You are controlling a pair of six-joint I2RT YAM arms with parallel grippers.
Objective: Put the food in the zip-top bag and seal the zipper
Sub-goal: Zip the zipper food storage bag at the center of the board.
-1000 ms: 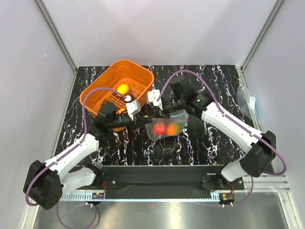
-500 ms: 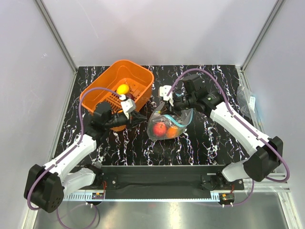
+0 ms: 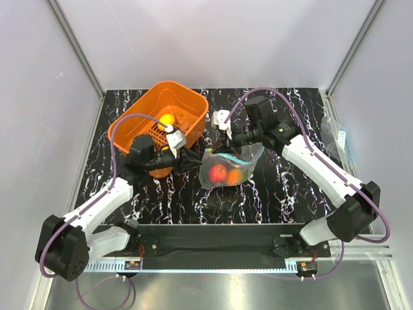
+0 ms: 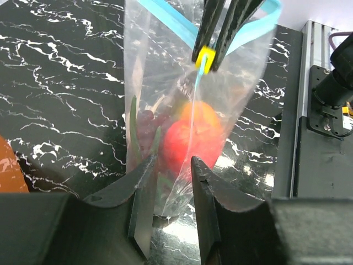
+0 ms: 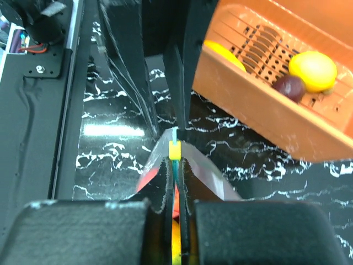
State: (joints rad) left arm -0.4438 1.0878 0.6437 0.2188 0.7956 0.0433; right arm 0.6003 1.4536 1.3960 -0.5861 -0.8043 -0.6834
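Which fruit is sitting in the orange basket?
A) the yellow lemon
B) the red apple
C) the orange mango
A: the yellow lemon lies in the orange basket, while the red apple and the mango show through the clear bag.

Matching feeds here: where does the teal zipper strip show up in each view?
Top external: the zipper curves just right of centre, beside the right gripper.
Left wrist: the zipper runs along the top edge, crossed by the right gripper's dark fingers.
Right wrist: the zipper is a thin sliver at centre, pinched between the fingertips.
Shared landmark: the right gripper clamped on the strip.
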